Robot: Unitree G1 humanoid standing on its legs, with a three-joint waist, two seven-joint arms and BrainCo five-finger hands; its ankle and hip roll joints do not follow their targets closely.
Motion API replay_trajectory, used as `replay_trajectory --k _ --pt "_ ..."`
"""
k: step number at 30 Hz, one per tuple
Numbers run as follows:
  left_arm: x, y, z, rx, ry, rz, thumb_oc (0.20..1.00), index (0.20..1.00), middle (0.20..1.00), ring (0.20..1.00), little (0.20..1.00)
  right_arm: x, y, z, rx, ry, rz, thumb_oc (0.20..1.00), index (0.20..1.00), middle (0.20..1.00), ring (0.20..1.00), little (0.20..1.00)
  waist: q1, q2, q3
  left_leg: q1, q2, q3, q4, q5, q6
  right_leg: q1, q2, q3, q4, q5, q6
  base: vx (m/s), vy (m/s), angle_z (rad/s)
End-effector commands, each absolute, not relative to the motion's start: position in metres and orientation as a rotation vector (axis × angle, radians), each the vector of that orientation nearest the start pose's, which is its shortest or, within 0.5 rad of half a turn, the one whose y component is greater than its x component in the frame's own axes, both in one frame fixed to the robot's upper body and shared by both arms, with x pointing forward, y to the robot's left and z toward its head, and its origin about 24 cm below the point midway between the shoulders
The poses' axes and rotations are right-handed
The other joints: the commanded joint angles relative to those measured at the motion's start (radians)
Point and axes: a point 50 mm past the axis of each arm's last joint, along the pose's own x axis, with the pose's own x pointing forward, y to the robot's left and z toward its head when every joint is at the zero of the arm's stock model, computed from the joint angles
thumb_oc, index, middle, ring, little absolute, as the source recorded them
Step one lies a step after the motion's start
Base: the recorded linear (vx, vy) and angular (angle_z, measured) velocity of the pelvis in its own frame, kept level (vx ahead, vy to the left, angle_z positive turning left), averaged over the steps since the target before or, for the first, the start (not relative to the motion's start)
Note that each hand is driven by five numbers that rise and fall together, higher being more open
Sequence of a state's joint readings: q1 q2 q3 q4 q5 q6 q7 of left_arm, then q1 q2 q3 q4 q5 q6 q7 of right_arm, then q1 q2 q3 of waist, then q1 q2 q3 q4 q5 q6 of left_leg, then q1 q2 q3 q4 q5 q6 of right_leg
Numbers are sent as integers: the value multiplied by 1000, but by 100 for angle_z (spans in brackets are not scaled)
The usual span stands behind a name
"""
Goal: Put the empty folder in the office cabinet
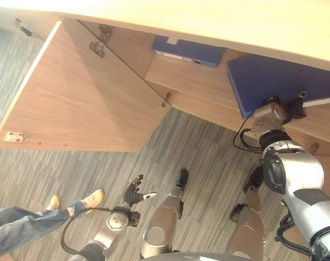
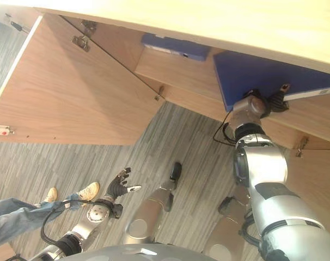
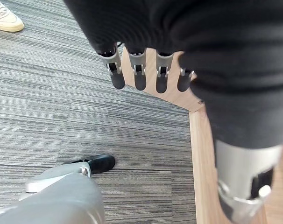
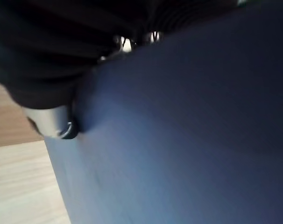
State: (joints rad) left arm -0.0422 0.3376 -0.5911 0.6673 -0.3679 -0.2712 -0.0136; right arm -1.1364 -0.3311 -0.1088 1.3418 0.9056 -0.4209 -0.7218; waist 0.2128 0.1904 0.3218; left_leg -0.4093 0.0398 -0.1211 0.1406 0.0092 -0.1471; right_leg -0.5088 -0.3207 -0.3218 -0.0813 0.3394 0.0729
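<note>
Grey striped carpet [image 1: 170, 136] runs under an open wooden office cabinet [image 1: 208, 98], whose door [image 1: 83, 98] is swung wide to the robot's left of the shelves. The blue folder [image 1: 279, 81] lies on the cabinet's shelf [image 1: 197, 76], near the front edge, and a second blue folder [image 1: 189, 50] sits deeper in the cabinet, close beside the first. The right hand [image 1: 287, 109] is at the front edge of the nearer folder, one dark-tipped finger showing against its cover. The right wrist view adds what the head views do not: the thumb [image 4: 62, 126] presses flat on the blue cover while the fingers lie behind the folder, so the hand pinches it, with pale shelf wood beside the cover. The left hand [image 1: 133, 190] hangs low over the carpet, away from the cabinet; its wrist view shows the fingers [image 3: 139, 74] straight and relaxed in a row, holding nothing, with the edge of the cabinet door past them. A person's jeans leg and shoes [image 1: 91, 198] stand on the carpet below the door.
</note>
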Motion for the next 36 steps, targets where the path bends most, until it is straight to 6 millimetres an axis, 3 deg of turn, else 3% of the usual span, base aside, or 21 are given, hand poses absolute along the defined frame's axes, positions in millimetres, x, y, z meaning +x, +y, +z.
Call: replay_trajectory --k 1,7,11,18,20,21,22,23,24,25,33,36 --pt "198 167 -84 196 487 -343 1000 1000 1000 1000 1000 390 -282 205 792 -235 -1037 200 200 200 200 200 31 1 21 41 43 -2 27 -121 2 40 -86 87 18 -39 161 53 -4 1" --pt "195 169 -85 188 495 -344 1000 1000 1000 1000 1000 380 -314 230 800 -301 -1082 200 200 200 200 200 52 32 17 36 72 2 4 -116 -7 12 -68 93 34 -64 161 23 -19 0" --pt "189 172 -85 170 508 -335 1000 1000 1000 1000 1000 367 -341 255 785 -359 -1104 200 200 200 200 200 65 60 12 23 96 3 -39 -79 -16 -55 -61 103 83 -87 151 32 -22 -2" --pt "187 181 -84 165 514 -304 1000 1000 1000 1000 1000 366 -346 280 750 -374 -1050 200 200 200 200 200 81 87 4 28 145 22 -99 -50 -31 -153 -35 117 175 -148 143 41 -32 -5" --pt "188 184 -83 163 517 -296 1000 1000 1000 1000 1000 369 -342 289 726 -364 -1021 200 200 200 200 200 88 97 1 31 162 33 -128 -32 -36 -193 -25 118 211 -171 139 60 -49 -10" --pt "199 192 -85 188 537 -223 1000 1000 1000 1000 1000 377 -326 294 715 -374 -968 200 200 200 200 200 77 91 -4 34 169 42 -136 -26 -40 -207 -15 124 222 -177 138 37 -12 -10" --pt "199 192 -85 188 537 -223 1000 1000 1000 1000 1000 377 -326 294 715 -374 -968 200 200 200 200 200 77 91 -4 34 169 42 -136 -26 -40 -207 -15 124 222 -177 138 37 0 -11" --pt "206 193 -86 195 539 -196 1000 1000 1000 1000 1000 385 -309 294 727 -344 -933 200 200 200 200 200 73 92 4 34 174 50 -145 -21 -43 -232 -9 132 241 -183 136 19 -25 -14" --pt "206 189 -86 195 530 -202 1000 1000 1000 1000 1000 390 -300 288 719 -305 -919 200 200 200 200 200 80 95 6 33 180 51 -154 -12 -45 -246 -10 128 254 -191 135 31 -77 -25" --pt "201 190 -89 181 548 -182 1000 1000 1000 1000 1000 393 -291 294 733 -302 -900 200 200 200 200 200 93 100 4 31 188 50 -166 7 -49 -267 -4 130 274 -204 131 29 -104 -35" --pt "197 196 -90 152 565 -140 1000 1000 1000 1000 1000 398 -272 317 647 -332 -813 200 200 200 200 200 118 120 4 22 205 50 -223 65 -59 -342 9 130 344 -235 121 23 -47 -12" --pt "195 197 -90 145 570 -132 1000 1000 1000 1000 1000 402 -255 327 581 -359 -743 200 200 200 200 200 123 126 2 7 207 56 -227 83 -61 -370 13 128 374 -253 112 7 -34 0"
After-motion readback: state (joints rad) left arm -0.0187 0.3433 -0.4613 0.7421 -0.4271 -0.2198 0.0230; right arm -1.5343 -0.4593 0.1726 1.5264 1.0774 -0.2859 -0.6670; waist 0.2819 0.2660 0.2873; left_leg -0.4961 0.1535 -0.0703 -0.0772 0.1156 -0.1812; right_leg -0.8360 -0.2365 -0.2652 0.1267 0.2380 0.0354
